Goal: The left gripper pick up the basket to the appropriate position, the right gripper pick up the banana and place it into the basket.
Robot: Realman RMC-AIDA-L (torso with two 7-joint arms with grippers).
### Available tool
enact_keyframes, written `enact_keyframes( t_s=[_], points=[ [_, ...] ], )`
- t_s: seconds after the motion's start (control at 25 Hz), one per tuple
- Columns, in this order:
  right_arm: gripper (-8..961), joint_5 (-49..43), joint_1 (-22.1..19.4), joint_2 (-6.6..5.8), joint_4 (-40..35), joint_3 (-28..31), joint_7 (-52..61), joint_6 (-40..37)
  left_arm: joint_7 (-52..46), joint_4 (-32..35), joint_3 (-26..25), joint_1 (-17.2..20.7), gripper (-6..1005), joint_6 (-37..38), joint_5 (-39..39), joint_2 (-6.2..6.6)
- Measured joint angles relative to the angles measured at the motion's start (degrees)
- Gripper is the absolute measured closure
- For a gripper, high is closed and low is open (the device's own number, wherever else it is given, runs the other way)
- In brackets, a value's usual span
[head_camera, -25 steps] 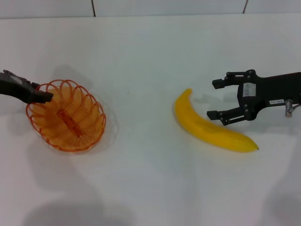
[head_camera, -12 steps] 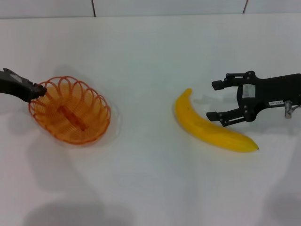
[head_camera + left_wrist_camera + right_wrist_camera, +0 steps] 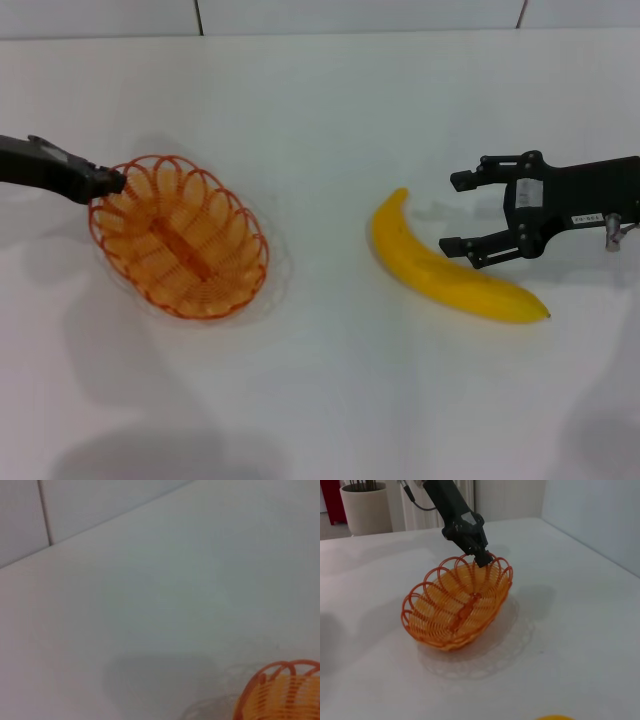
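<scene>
Counter (image 3: 330, 400): a plain white surface carrying everything; its far edge meets a pale tiled wall in the head view, and its near and side edges are cut off.

Basket (image 3: 182, 238): the orange wire basket is on the robot's left, tilted, with the gripped end raised; the right wrist view (image 3: 457, 602) shows a shadow under it, but whether the low end touches the counter is hard to tell. The left wrist view catches only a corner of the rim (image 3: 280, 690).

Banana (image 3: 445, 265): lies flat on the counter on the robot's right, well apart from the basket, its dark tip pointing to the right. In the right wrist view only a yellow sliver (image 3: 554, 717) shows at the frame's edge.

Right hand (image 3: 462, 212): fingers spread wide and holding nothing, just beside the banana, one fingertip over the fruit's edge; contact cannot be judged. Its arm is cut off by the frame.

Left hand (image 3: 108, 181): clamped on the basket's rim at the far left end (image 3: 482, 559). Most of its arm is out of frame, and the fingertips merge with the wire loops.
</scene>
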Motion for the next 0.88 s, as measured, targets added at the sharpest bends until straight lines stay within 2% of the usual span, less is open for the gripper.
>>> enact_keyframes(
  t_s=[0.32, 0.88],
  points=[
    [52, 0.03, 0.00, 0.01, 0.00, 0.00, 0.00, 0.04, -5.33, 0.04, -0.32, 0.30, 937, -2.02, -4.43, -0.14],
    [52, -0.07, 0.46, 0.09, 0.00, 0.00, 0.23, -0.13, -1.93, -3.05, -1.65, 3.39, 936, -7.45, -19.82, -0.25]
  ],
)
